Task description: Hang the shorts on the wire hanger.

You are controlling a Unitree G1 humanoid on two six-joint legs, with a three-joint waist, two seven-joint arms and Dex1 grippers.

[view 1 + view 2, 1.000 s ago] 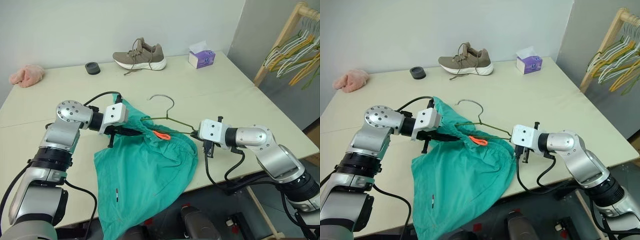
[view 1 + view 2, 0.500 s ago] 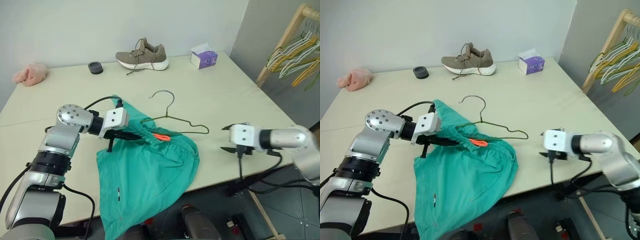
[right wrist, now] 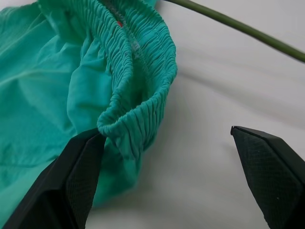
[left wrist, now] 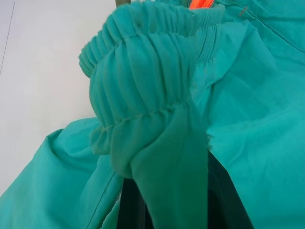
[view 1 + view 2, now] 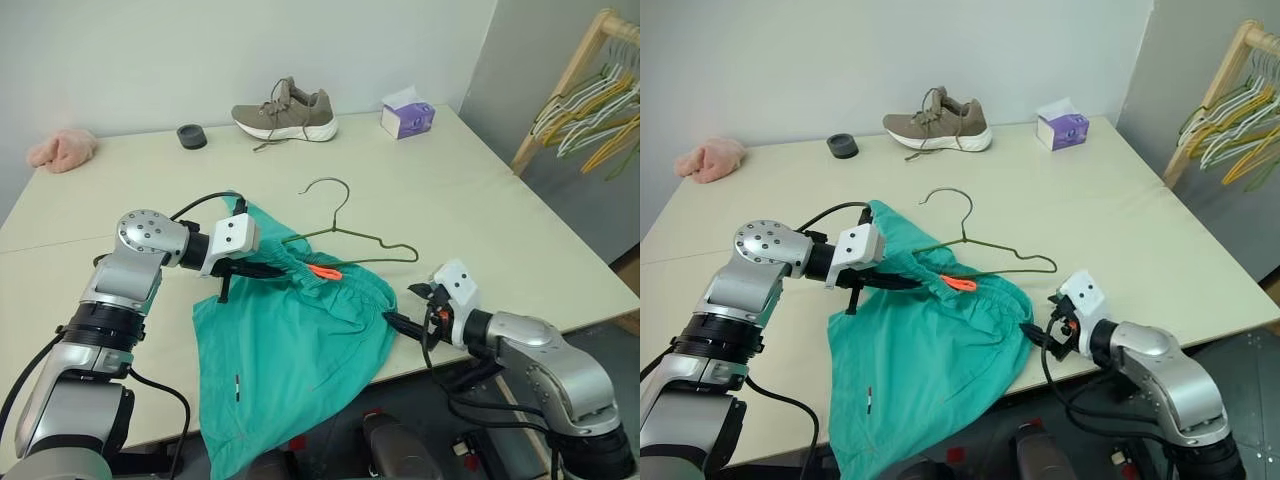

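Nearest me, at the front edge of the table point(image 5: 520, 250), the right gripper point(image 5: 1050, 322) sits low with its two black fingers point(image 3: 76, 176) spread wide, one of them just touching the free corner of the shorts' gathered waistband while the other stands well apart over bare tabletop; it holds nothing, and I take it to be lining up for a pinch on that corner. The shorts point(image 5: 290, 350) lie across the front of the table with their lower part spilling over the edge. On the other side, the left gripper point(image 5: 262, 268) has its fingers pressed together on a bunched fold of the waistband, lifting that end slightly, probably to keep the opening raised so the wire can go through. The small orange tag point(image 5: 324, 271) shows at the waistband's middle. Just behind it sticks out the wire hanger point(image 5: 352, 236), its left end inside the opening, its lower bar at the waistband and its hook pointing away. Farther back stand a shoe point(image 5: 283, 108), a tissue box point(image 5: 406, 115), a small dark ring point(image 5: 191, 135) and a pink cloth point(image 5: 62, 149).
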